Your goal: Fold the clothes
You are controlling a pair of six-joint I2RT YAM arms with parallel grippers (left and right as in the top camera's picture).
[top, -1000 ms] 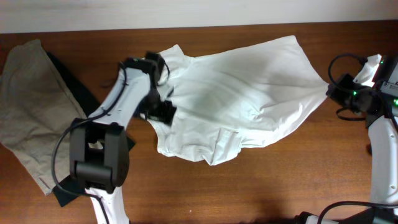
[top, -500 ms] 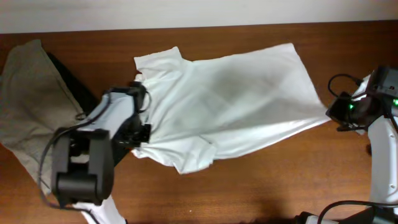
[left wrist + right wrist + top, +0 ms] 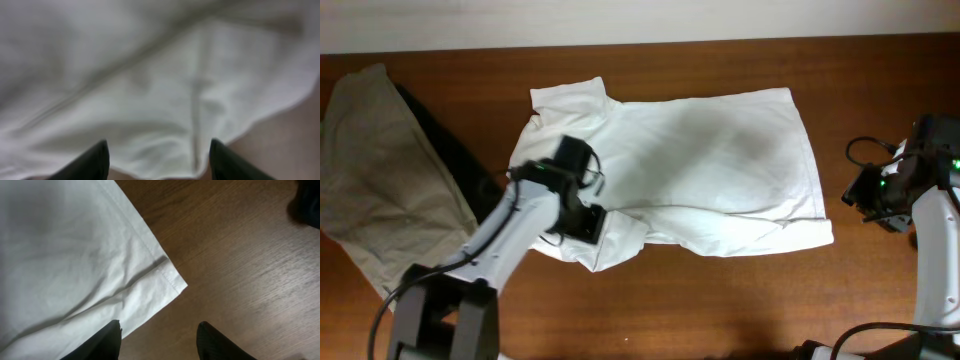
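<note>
The white T-shirt (image 3: 700,160) lies spread on the wooden table (image 3: 720,300), one sleeve at the upper left and the hem to the right. My left gripper (image 3: 588,225) hovers over the shirt's rumpled lower left part. In the left wrist view it (image 3: 157,152) is open, with blurred white fabric (image 3: 150,75) below and nothing between its fingers. My right gripper (image 3: 860,195) stands just right of the hem's lower corner. In the right wrist view it (image 3: 159,330) is open over bare wood, the shirt's corner (image 3: 170,282) lying flat just ahead.
A khaki-beige wrinkled garment (image 3: 370,180) lies at the table's left side with a black garment (image 3: 445,145) partly under it. Cables run by the right arm (image 3: 930,210). The pale back wall edge (image 3: 640,20) bounds the far side.
The right gripper has opened and let go of the shirt, which now lies flatter and more spread. The left gripper has moved right over its lower left; the right gripper sits off the hem corner.
</note>
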